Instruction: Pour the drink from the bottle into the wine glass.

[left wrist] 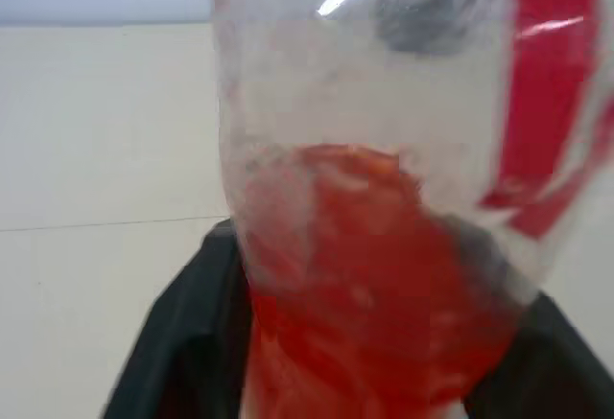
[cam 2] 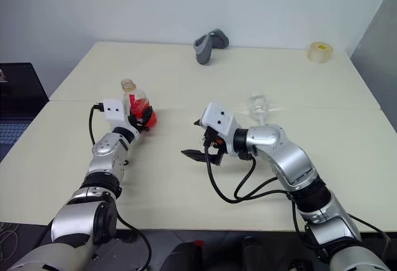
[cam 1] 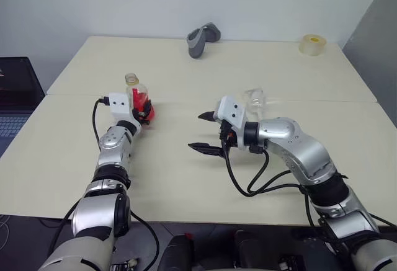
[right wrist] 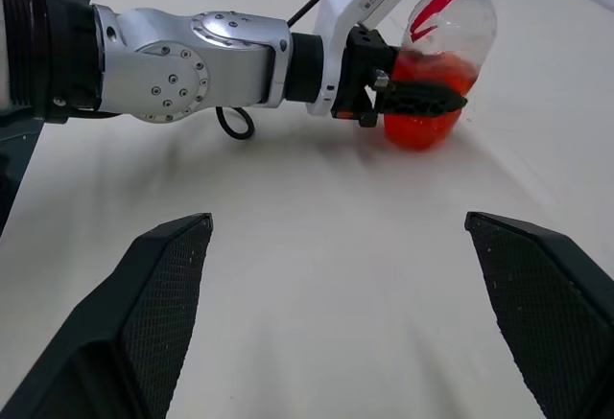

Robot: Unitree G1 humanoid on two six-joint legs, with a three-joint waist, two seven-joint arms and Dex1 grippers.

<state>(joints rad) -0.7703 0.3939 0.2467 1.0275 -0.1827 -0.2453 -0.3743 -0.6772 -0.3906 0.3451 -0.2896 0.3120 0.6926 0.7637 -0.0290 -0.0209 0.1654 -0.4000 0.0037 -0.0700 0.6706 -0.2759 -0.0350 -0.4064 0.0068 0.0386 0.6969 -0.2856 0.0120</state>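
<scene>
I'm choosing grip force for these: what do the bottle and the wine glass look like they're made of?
The bottle looks like thin clear plastic, glossy: soft highlights, a red label strip, red drink visible through the wall. The wine glass, behind the right arm, seems to be clear colourless glass, smooth, with bright glints; from its look alone, hard plastic can't be ruled out.

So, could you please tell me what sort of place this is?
Probably an office or lab test room: two plain cream tables pushed together against a bare white wall, a laptop at the left edge, and a roll of tape.
</scene>
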